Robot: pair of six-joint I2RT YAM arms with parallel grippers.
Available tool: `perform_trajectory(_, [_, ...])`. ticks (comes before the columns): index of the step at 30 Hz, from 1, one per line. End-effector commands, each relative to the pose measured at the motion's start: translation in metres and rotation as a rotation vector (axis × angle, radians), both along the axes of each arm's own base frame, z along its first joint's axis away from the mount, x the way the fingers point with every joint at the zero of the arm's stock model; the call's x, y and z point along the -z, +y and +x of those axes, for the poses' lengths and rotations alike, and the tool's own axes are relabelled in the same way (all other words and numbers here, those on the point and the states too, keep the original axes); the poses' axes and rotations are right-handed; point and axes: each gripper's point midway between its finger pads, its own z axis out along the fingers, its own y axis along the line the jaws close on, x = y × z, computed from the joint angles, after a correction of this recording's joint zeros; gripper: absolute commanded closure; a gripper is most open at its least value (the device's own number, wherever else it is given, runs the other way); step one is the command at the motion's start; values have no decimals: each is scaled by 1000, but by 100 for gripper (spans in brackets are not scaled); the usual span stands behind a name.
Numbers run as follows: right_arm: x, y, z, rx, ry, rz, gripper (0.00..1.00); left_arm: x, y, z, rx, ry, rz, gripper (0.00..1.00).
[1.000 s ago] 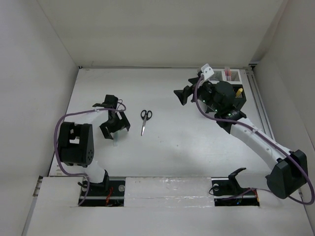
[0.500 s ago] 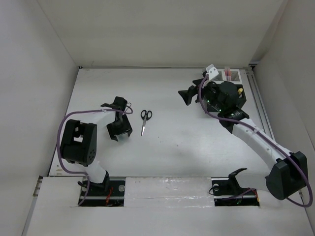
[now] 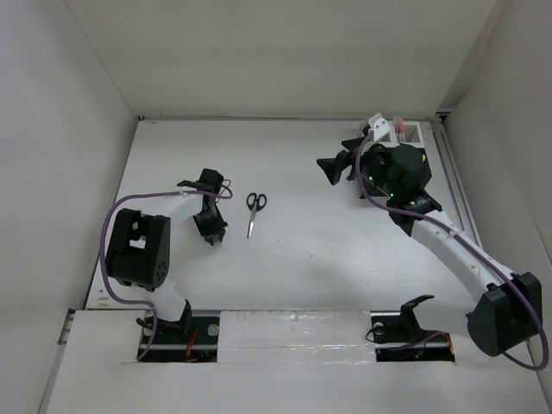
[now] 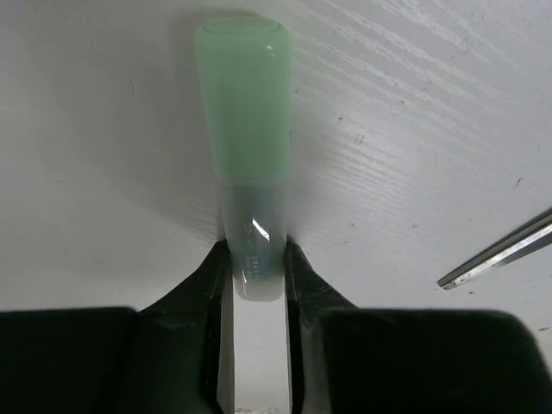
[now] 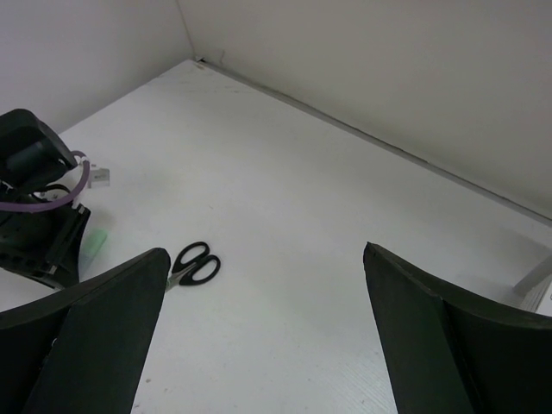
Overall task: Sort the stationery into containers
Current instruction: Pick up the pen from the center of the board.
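Observation:
A green highlighter [image 4: 244, 112] with a clear end lies on the white table. My left gripper [image 4: 256, 267] is shut on that clear end, a finger pressed to each side. From above, the left gripper [image 3: 210, 228] points down at the table and hides the highlighter. Black-handled scissors [image 3: 254, 211] lie just right of it; a blade tip [image 4: 500, 254] shows in the left wrist view. My right gripper [image 3: 332, 166] hangs open and empty at the far right, above the table. It faces the scissors [image 5: 194, 263] and the green highlighter [image 5: 95, 243]. The white mesh box [image 3: 414, 134] sits at the back right. The right arm covers the black organiser.
White walls close in the table on the left, back and right. The left arm [image 5: 34, 216] with its purple cable crouches at the left of the right wrist view. Pink items [image 3: 399, 128] stick up from the white box.
The left gripper has dropped onto the highlighter and its jaws have closed from wide to touching it. The right arm has drifted slightly right, still open.

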Motion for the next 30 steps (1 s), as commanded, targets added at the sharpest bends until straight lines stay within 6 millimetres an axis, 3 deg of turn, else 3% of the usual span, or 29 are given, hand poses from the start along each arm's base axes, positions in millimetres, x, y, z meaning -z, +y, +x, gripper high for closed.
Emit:
perform_trajectory(1, [-16,-2,-4,-18,-53,33,0,33,5,-16,-16,72,23,100])
perform_trajectory(5, [-16,-1,-4,-46,-72,47,0,16,-3,2,19,-26,-25,100])
perform_trajectory(6, [-11,3,-2,-62,-63,52,0,-1,-12,8,60,-93,-32,100])
perform_trajectory(9, [-3,10,0,-142,-27,87,0,-48,-13,34,140,-260,84,100])
perform_trajectory(10, [-3,9,1,-155,-9,111,0,-69,-22,30,183,-309,115,100])
perform_trajectory(12, [-11,14,-1,-187,-33,138,0,-105,-19,43,208,-422,218,100])
perform_trajectory(14, [-12,23,-7,-213,-40,150,0,-132,-30,42,271,-527,232,100])
perform_trajectory(16, [-20,33,-15,-229,-68,170,0,-144,-40,39,313,-590,201,100])
perform_trajectory(17, [-25,37,-21,-238,-72,198,0,-162,-48,41,324,-671,153,100])
perform_trajectory(18, [-42,38,-24,-236,-135,249,0,-161,-59,35,386,-679,85,100])
perform_trajectory(19, [-39,47,-37,-267,-144,285,0,-168,-67,32,419,-711,34,100])
perform_trajectory(20, [-46,52,-47,-301,-149,341,0,-192,-75,31,442,-803,-34,100])
perform_trajectory(21, [-60,54,-55,-329,-211,384,0,-197,-84,23,489,-821,-96,100])
perform_trajectory(23, [-57,69,-60,-355,-183,423,0,-218,-94,14,556,-893,-172,100])
perform_trajectory(24, [-61,76,-62,-378,-174,441,0,-240,-99,7,582,-975,-226,100])
perform_trajectory(26, [-73,98,-75,-447,-182,472,1,-247,-110,-8,655,-996,-313,100])
perform_trajectory(27, [-69,109,-77,-473,-168,479,1,-257,-113,-14,679,-1027,-341,100])
perform_trajectory(30, [-82,140,-93,-543,-162,532,3,-257,-121,-24,735,-1020,-396,100])
